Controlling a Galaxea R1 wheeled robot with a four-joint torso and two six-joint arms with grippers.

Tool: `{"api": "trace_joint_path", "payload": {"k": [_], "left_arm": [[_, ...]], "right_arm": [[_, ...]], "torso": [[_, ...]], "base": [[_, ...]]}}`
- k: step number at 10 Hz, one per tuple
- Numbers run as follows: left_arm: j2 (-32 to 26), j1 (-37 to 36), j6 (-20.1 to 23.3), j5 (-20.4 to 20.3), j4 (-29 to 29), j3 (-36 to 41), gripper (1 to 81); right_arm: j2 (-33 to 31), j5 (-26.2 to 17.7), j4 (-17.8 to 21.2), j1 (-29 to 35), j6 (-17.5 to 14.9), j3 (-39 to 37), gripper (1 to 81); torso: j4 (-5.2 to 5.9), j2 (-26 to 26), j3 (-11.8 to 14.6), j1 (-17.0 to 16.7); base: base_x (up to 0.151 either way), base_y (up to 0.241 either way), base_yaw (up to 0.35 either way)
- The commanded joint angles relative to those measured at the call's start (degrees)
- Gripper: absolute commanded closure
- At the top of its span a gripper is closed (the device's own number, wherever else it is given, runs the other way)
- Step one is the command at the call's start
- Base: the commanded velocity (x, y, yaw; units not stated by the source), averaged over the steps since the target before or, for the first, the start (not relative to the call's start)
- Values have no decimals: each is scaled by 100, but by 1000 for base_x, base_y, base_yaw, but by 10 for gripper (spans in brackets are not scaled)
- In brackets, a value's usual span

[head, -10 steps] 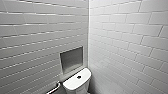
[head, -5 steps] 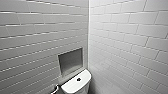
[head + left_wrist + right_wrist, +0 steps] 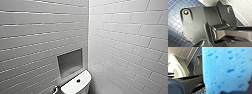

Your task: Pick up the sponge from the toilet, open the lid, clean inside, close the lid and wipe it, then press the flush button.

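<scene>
Here, the left tool's grip cannot be told. A wall niche (image 3: 70,62) sits just above the toilet (image 3: 73,87), whose tank carries the flush button (image 3: 78,80). The right tool (image 3: 233,92) clasps the sponge (image 3: 226,69), clear of the toilet.

Two walls of glossy pale grey rectangular ceramic tiles (image 3: 37,30), laid in staggered rows with thin grout lines, meet at a vertical inner corner (image 3: 88,37). Low on the wall at the left of the head view, close to that corner, a square recessed niche (image 3: 70,62) with a brushed grey metallic lining is set into the tiling. The left wrist view shows a floor of small dark blue square tiles (image 3: 174,12) with pale grout, beside a white tiled wall (image 3: 243,11)
</scene>
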Motion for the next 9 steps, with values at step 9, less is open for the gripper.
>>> {"api": "trace_joint_path", "payload": {"k": [9], "left_arm": [[-833,-522,-46,355,-90,1133,10]], "right_arm": [[-234,-382,96,267,11,208,811]], "torso": [[0,0,0,-2]], "base": [[0,0,0]]}}
